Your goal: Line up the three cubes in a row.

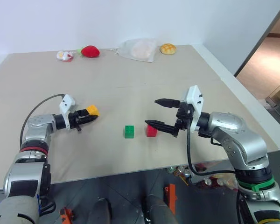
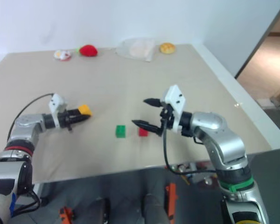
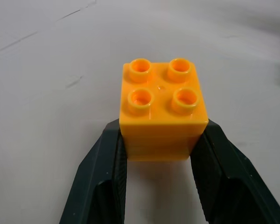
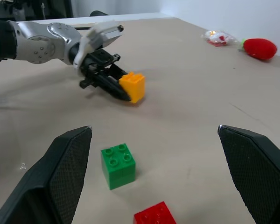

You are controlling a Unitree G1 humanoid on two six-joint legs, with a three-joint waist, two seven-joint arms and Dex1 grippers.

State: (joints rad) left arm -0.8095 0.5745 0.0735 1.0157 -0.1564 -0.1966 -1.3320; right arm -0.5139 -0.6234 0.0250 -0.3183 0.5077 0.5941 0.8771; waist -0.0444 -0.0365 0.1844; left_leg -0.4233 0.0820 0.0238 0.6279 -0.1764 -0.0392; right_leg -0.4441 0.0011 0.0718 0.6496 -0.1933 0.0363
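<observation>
Yellow-orange cube pinched in the left end effector, out to the left on the worktop.
Green cube and red cube sit near each other mid-worktop; the right end effector hovers spread wide just beside the red one.
</observation>
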